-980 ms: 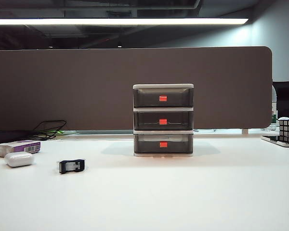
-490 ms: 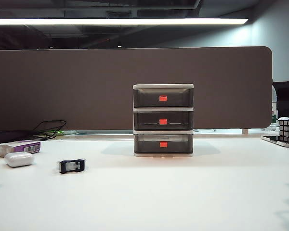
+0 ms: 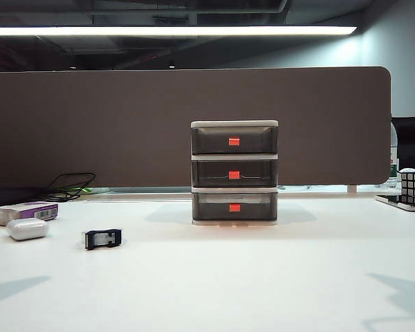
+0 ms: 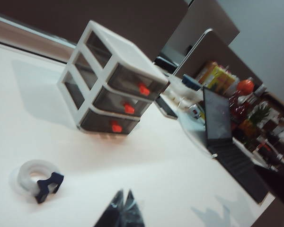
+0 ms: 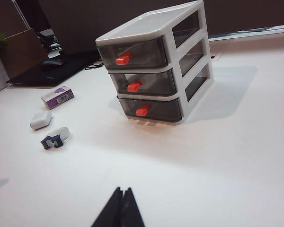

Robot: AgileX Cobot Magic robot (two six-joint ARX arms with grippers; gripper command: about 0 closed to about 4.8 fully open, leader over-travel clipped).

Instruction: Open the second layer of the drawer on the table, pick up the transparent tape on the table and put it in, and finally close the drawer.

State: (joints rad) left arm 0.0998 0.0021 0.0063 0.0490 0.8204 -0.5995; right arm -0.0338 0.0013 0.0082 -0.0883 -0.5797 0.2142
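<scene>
Above table (image 5: 236, 156): left pincer (image 4: 123, 201), right pincer (image 5: 122, 196) closed, empty

Brown partition panel (image 3: 124, 128) running along the back of the white desk (image 3: 263, 277). Ceiling light strip (image 3: 169, 30) glowing overhead, dark ceiling above it. Open laptop (image 4: 222, 127) sitting on neighbouring desk, black cables (image 3: 70, 185) lying at left.

White-framed smoky grey drawer (image 3: 234, 173) (red-orange tabs), black-and-clear transparent tape (image 3: 102, 238), white table (image 3: 263, 277)
</scene>
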